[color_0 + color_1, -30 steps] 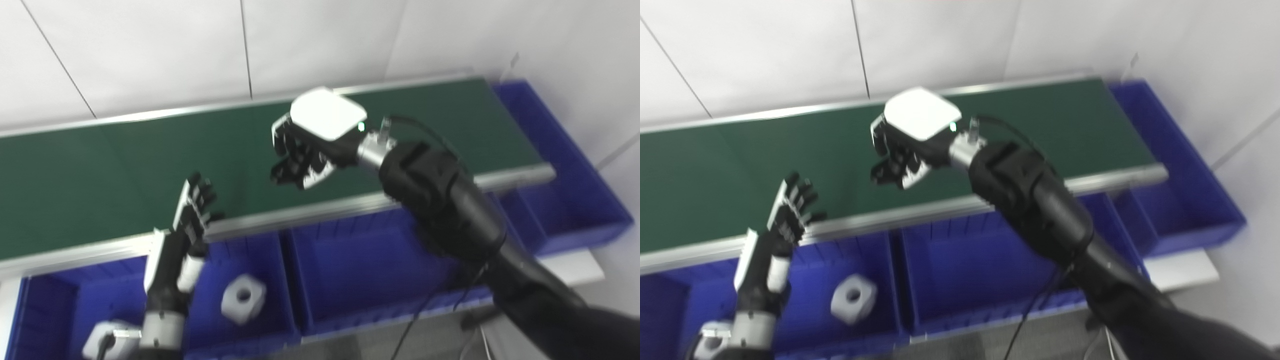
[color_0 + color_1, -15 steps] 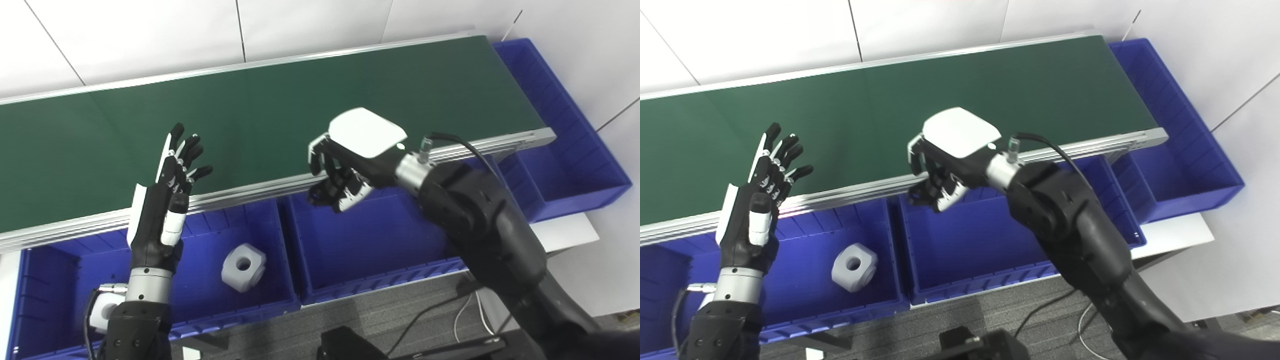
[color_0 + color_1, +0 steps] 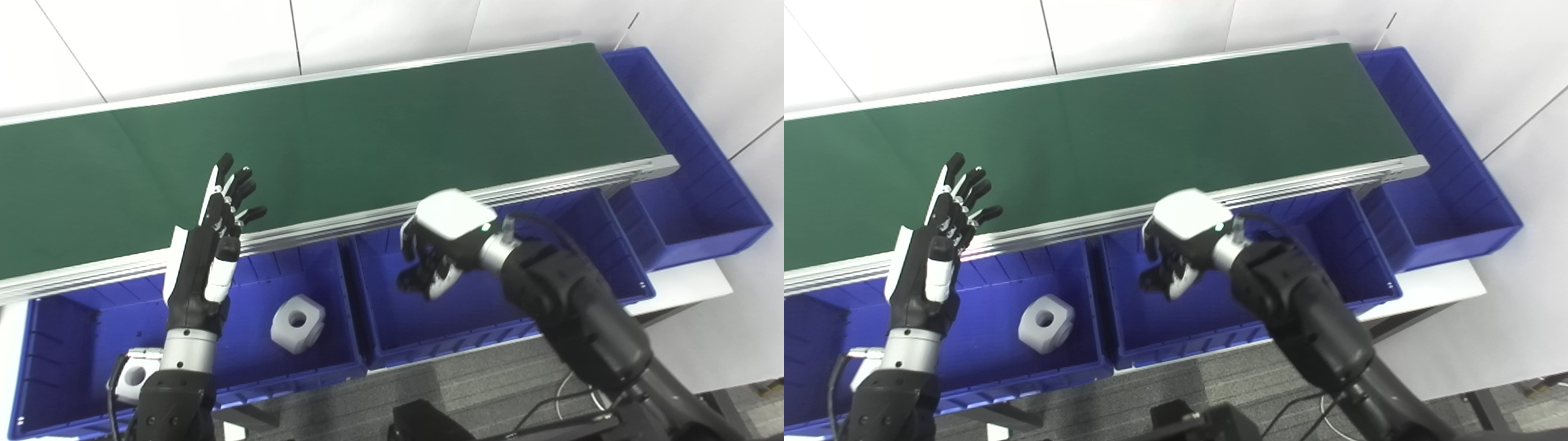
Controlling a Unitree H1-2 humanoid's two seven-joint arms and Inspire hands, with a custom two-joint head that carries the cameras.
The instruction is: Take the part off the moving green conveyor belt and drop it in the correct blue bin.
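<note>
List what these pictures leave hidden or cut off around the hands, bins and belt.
- Right hand: its curled fingers face down over the middle blue bin in both views, so whether it holds a part cannot be told.
- A second white part in the left blue bin: mostly covered by the left arm.
- Green conveyor belt: its left end is cut off by the picture edge.
- Left hand: open, nothing hidden.

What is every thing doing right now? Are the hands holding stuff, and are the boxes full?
left hand: open, raised, holding nothing
right hand: fingers curled, over the middle bin; contents unclear
conveyor belt: no part on it
left bin: two white parts inside
middle bin: looks empty
</note>
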